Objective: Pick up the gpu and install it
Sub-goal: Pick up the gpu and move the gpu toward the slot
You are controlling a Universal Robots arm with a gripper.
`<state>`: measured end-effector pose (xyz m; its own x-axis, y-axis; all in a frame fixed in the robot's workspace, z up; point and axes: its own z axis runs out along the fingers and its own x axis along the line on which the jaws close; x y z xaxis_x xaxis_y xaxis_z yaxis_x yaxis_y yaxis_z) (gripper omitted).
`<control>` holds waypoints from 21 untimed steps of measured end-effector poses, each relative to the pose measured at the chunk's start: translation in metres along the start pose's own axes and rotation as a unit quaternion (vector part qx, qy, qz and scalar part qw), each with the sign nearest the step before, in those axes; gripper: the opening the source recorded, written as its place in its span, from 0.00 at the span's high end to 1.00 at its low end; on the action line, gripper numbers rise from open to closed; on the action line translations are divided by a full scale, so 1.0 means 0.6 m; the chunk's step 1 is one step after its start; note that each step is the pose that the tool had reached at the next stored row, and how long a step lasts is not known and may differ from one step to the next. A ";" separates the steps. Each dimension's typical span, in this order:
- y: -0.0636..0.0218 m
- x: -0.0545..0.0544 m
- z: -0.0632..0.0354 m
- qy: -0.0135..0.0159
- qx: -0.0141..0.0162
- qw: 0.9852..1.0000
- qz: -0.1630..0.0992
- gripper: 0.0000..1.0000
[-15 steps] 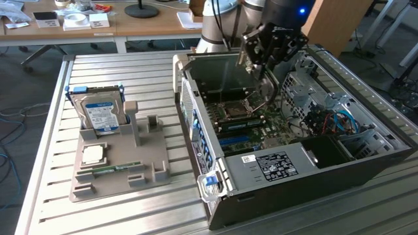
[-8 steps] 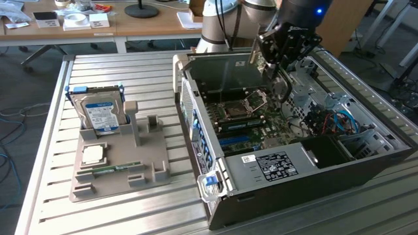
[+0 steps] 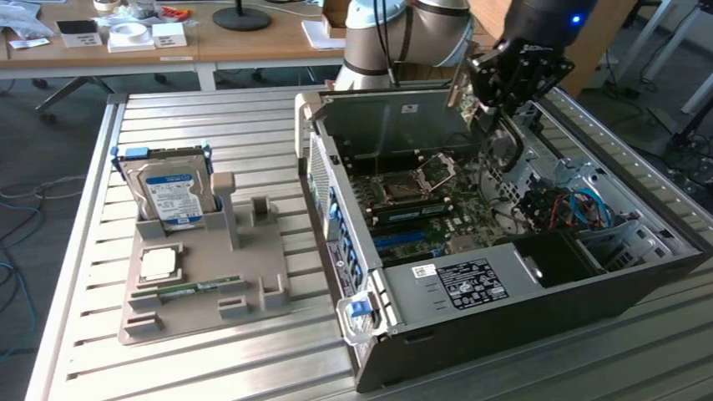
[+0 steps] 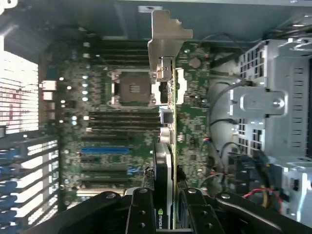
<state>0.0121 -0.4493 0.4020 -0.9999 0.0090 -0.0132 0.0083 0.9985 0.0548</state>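
I have two containers on the bench: the open computer case and, at the exterior view's left, a grey parts holder.

The fingers are closed most of the way on the gpu, one on each face of the card, and they grip it firmly. The gpu hangs edge-on inside the open top of the case, above the motherboard. Its silvery bracket is at the end far from the fingers and its black cooler is close to them. Its lower edge does not touch a slot.

In the case I count one motherboard with one open processor socket, one metal drive cage, and a bundle of blue and red cables beside it.

In the grey holder I count three things. One hard drive with a blue-white label stands upright at the back. One square silvery chip lies flat in front of it. One narrow green RAM stick lies flat near the front.
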 end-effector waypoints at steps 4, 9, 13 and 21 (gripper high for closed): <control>0.000 -0.030 0.000 0.000 0.000 1.000 0.000 0.73; 0.000 -0.066 0.001 0.000 0.000 1.000 0.000 0.73; 0.001 -0.072 0.001 0.000 0.000 1.000 0.000 0.73; 0.001 -0.085 0.001 0.000 0.000 1.000 0.000 0.73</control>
<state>0.0633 -0.4494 0.4020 -0.9999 0.0089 -0.0132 0.0081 0.9985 0.0548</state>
